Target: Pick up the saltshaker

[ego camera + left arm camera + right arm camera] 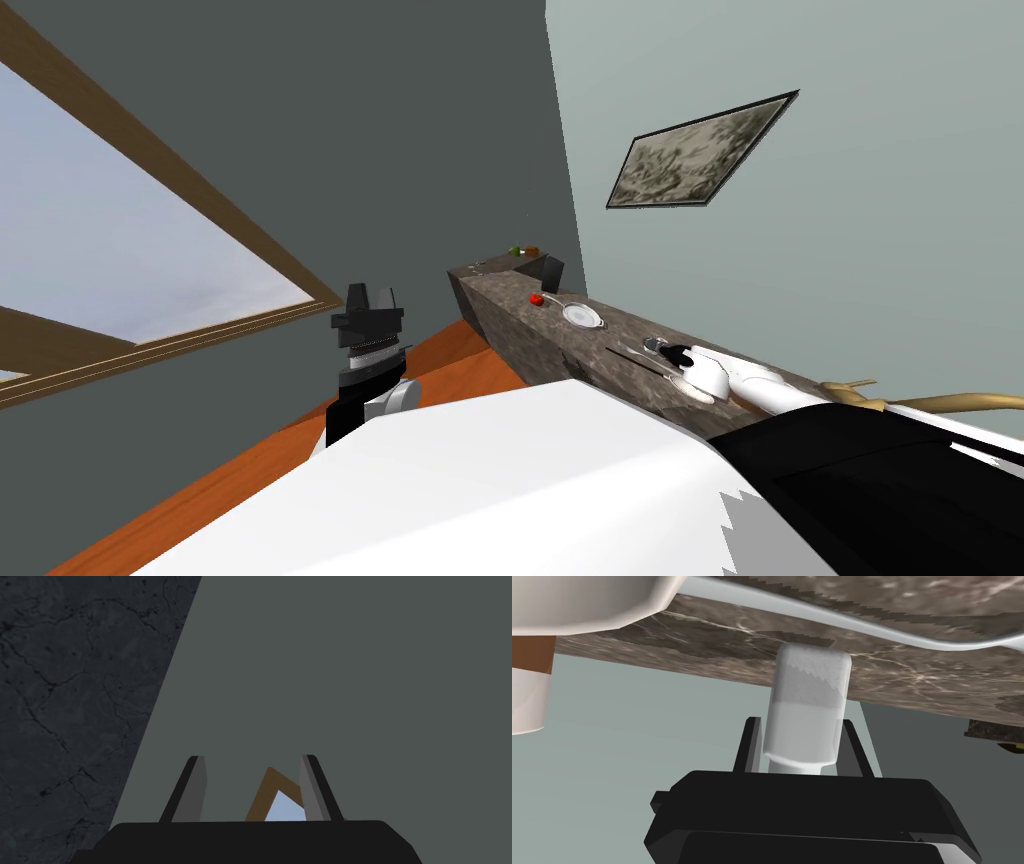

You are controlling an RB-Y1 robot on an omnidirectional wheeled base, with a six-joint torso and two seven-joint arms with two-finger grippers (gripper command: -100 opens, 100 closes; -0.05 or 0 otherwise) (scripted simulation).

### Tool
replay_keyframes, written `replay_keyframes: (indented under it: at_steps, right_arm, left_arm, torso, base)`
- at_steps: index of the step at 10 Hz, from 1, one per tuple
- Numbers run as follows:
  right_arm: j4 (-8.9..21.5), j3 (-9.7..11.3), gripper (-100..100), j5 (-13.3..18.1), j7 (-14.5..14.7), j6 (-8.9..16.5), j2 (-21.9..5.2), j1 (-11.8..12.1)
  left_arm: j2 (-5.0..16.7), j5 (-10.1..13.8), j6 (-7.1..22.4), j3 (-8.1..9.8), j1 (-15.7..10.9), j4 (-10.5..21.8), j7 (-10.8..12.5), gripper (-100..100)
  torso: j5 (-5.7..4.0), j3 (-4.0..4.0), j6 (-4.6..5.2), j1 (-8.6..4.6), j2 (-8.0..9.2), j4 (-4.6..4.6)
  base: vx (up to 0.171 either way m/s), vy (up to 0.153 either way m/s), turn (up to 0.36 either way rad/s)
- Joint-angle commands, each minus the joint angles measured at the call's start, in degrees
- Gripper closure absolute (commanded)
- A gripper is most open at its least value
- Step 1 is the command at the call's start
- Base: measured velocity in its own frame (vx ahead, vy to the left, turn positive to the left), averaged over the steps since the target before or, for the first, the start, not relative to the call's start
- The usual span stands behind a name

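Saltshaker [807,711] is standing on stone counter [912,681], at 4 o'clock from plate [582,315] | right gripper [801,722] is clamping its sides, grasp seemingly made | base appearing to touch counter, so lifting is looking undone | left gripper [252,758] is hanging at 9 o'clock, fingers wide apart

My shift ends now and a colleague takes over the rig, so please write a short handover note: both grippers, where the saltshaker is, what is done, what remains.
Right gripper: shut on the saltshaker, one finger on each side.
Left gripper: open, holding nothing, raised at the robot's left, away from the counter.
Saltshaker: a pale cylinder. Its far end seems to meet the stone counter, close to a grey cutlery handle.
Done: reach and grasp.
Left: lift the saltshaker clear of the counter, probably straight up, minding the cutlery handle.
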Motion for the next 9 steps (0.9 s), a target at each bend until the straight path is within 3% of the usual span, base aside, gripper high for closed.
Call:
replay_keyframes:
  at_steps: [1, 2, 7, 8, 9]
  right_arm:
    - [-1.64, -0.09, 100, 0.35, 0.17, -0.21, -0.64, 0.40]
    - [-3.58, -0.17, 100, 0.94, 0.45, -0.40, -1.23, 0.64]
    - [-7.45, -0.33, 100, 2.11, 1.00, -0.78, -2.41, 1.12]
    - [-6.10, 0.03, 100, 1.94, 1.01, -1.06, -2.00, 0.51]
    - [-6.10, 0.10, 0, 1.96, 1.07, -1.16, -1.99, 0.47]
  left_arm:
    - [0.00, 0.00, 0.00, 0.00, 0.00, 0.00, 0.00, 0]
    - [0.00, 0.00, 0.00, 0.00, 0.00, 0.00, 0.00, 0]
    - [0.00, 0.00, 0.00, 0.00, 0.00, 0.00, 0.00, 0]
    - [0.00, 0.00, 0.00, 0.00, 0.00, 0.00, 0.00, 0]
    - [0.00, 0.00, 0.00, 0.00, -0.02, 0.00, 0.00, 0]
  torso:
    - [0.00, 0.00, 0.00, 0.00, 0.00, 0.00]
    - [0.02, -0.03, -0.07, 0.04, -0.06, 0.00]
    - [0.00, -0.07, -0.12, -0.04, -0.12, -0.03]
    - [0.00, -0.08, -0.11, -0.04, -0.14, -0.03]
    - [-0.01, -0.03, -0.18, -0.09, -0.03, -0.01]
  base:
    - [0.081, 0.040, -0.205]
    - [0.117, 0.042, -0.309]
    - [0.081, 0.019, -0.173]
    - [0.033, 0.015, -0.055]
    - [0.000, 0.000, 0.000]
